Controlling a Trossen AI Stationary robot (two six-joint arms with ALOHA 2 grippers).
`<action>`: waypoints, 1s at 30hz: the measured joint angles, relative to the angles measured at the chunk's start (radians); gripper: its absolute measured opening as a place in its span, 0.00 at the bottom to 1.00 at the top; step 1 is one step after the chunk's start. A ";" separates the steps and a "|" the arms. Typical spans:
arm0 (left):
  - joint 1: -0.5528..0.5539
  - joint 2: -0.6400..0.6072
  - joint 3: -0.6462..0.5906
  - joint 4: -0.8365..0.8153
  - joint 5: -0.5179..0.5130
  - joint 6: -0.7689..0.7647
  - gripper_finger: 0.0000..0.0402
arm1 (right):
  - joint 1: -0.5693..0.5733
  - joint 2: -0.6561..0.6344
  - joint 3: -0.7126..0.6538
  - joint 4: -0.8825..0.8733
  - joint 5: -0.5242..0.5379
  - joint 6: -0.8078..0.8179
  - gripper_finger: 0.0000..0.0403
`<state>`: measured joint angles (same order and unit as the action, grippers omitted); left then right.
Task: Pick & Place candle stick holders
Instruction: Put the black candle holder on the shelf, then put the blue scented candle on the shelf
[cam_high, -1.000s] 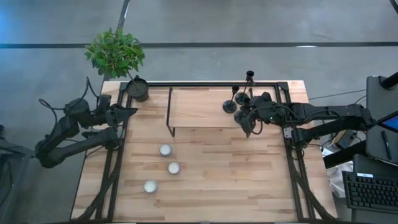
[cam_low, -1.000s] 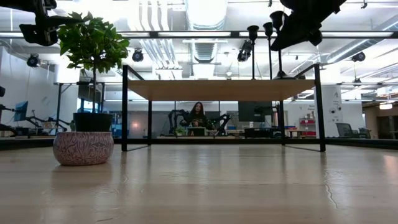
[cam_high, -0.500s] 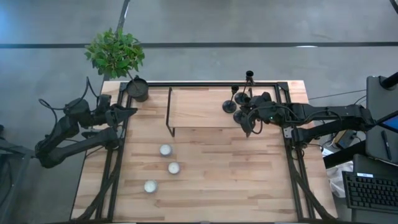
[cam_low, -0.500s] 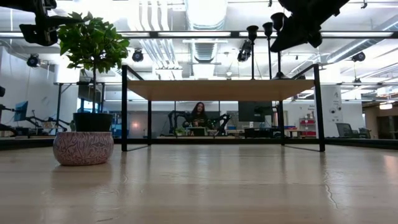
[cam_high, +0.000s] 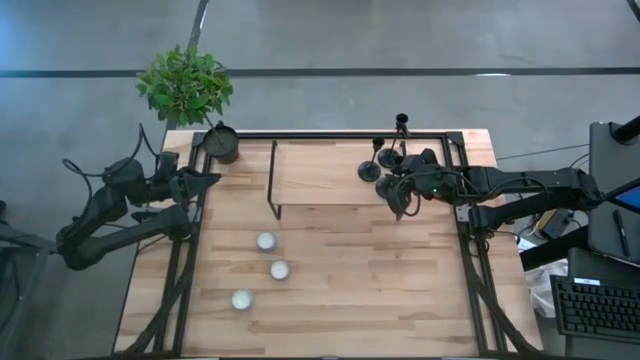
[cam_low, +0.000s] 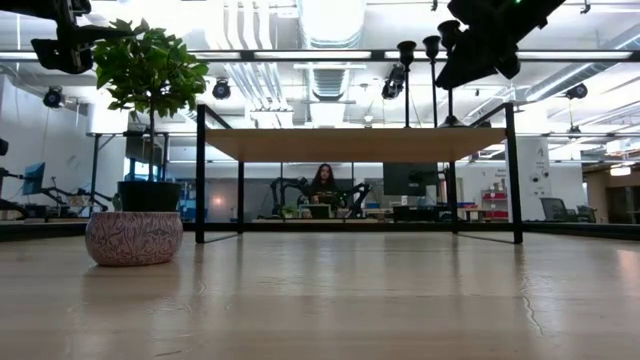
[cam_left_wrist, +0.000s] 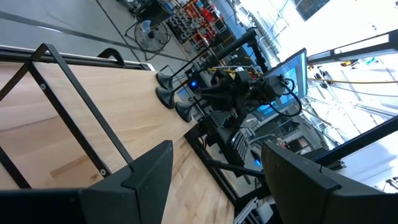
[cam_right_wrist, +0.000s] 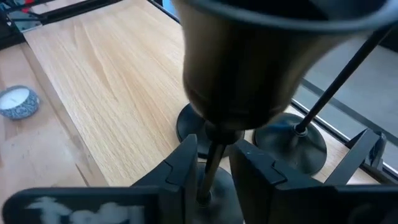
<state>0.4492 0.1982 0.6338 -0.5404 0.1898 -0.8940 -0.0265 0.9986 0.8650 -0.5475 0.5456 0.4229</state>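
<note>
Three matte black candle stick holders stand at the right end of a raised wooden shelf (cam_high: 320, 178). My right gripper (cam_right_wrist: 214, 155) is opening around the stem of one holder, whose cup (cam_right_wrist: 261, 62) fills the right wrist view. Its top also shows in the low view (cam_low: 447, 30). The other two holders (cam_high: 370, 172) (cam_right_wrist: 292, 146) stand on their round bases just beyond it. My left gripper (cam_left_wrist: 217, 165) is open and empty at the table's left edge (cam_high: 205, 182). My right gripper loosens from the holder's thin stem (cam_right_wrist: 211, 163), still between its two fingers, below the cup. The fingers slant down from the table's right and near side and lie across the stem. The holder stands upright with its base (cam_right_wrist: 214, 208) on the shelf.
A black pot with a green plant (cam_high: 220, 145) stands at the shelf's far left corner. Three white tea lights (cam_high: 265, 241) (cam_high: 279, 269) (cam_high: 242, 298) lie on the table in front of the shelf. A black metal frame (cam_high: 460, 215) runs around the table.
</note>
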 joint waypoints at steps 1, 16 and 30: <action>0.000 0.000 0.000 0.000 0.000 0.000 0.60 | 0.000 -0.002 0.000 0.000 0.001 0.000 0.23; 0.000 0.000 0.000 0.000 0.000 0.000 0.60 | 0.002 -0.122 0.001 -0.100 -0.031 0.040 0.35; 0.000 0.000 0.000 0.000 0.000 0.000 0.60 | 0.002 -0.230 0.003 -0.205 -0.405 0.138 0.33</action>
<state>0.4496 0.1982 0.6334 -0.5404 0.1894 -0.8940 -0.0242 0.7687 0.8677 -0.7525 0.1411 0.5609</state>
